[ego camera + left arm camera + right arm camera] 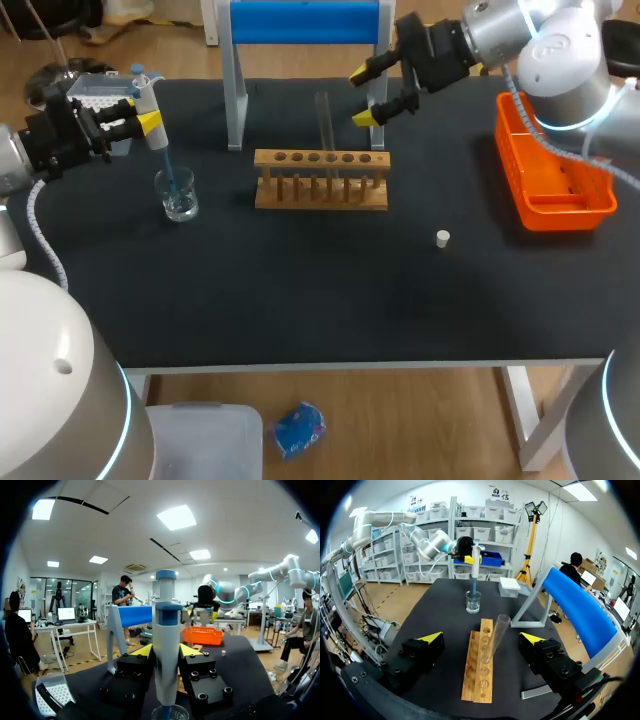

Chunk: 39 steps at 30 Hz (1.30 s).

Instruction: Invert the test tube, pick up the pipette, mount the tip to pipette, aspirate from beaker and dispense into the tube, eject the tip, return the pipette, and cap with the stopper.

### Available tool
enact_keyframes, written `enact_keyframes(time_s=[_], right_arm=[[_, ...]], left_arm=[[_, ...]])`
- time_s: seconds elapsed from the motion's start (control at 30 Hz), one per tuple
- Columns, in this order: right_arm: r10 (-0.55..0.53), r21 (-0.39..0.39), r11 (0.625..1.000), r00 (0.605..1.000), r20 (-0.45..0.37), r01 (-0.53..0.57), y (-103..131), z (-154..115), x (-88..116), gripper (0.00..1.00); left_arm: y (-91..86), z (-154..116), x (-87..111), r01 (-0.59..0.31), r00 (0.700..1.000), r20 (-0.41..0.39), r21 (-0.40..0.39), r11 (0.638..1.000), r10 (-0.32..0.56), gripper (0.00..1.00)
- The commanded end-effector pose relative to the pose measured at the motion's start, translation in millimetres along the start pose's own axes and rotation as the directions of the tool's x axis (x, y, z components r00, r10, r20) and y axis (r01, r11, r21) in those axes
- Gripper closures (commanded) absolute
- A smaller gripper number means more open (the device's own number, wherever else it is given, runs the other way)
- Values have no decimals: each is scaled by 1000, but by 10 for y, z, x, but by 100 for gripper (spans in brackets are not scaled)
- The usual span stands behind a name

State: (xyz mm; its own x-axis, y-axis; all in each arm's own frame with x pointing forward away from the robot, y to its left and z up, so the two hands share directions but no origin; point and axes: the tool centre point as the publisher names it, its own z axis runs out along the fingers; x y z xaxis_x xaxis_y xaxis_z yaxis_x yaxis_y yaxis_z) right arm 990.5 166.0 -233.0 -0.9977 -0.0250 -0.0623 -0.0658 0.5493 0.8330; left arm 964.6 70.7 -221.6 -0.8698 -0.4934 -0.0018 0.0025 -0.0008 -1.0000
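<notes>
My left gripper (140,112) is shut on the white and blue pipette (146,100), held upright at the table's far left. Its blue tip (168,170) dips into the glass beaker (178,196). In the left wrist view the pipette (166,645) stands between the fingers, with the beaker (170,713) just under it. A clear test tube (323,122) stands upright in the wooden rack (320,180). My right gripper (372,95) hangs open just right of the tube, not touching it; the right wrist view shows the tube (497,632) ahead between its open fingers. The white stopper (442,238) lies on the mat.
A blue-topped stand (305,25) rises behind the rack. An orange basket (550,170) sits at the right edge. A tip box (100,92) stands at the far left, behind my left gripper. The black mat (320,290) in front of the rack carries only the stopper.
</notes>
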Motion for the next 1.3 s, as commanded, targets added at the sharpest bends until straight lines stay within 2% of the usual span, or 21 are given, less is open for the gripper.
enact_keyframes(time_s=[0.03, 0.83, 1.3], right_arm=[[8, 10, 1000, 999, -40, -7, -45, 63, -111, 0], [7, 25, 1000, 998, -57, -5, -77, 96, -128, 0], [7, 25, 1000, 998, -57, -5, -77, 96, -128, 0]], left_arm=[[0, 0, -2, 0, 1000, 0, 1, 1000, 0, 100], [0, 0, -2, 0, 1000, 0, 1, 1000, 0, 100], [-339, -14, 89, -12, 1000, 14, -4, 1000, 12, 100]])
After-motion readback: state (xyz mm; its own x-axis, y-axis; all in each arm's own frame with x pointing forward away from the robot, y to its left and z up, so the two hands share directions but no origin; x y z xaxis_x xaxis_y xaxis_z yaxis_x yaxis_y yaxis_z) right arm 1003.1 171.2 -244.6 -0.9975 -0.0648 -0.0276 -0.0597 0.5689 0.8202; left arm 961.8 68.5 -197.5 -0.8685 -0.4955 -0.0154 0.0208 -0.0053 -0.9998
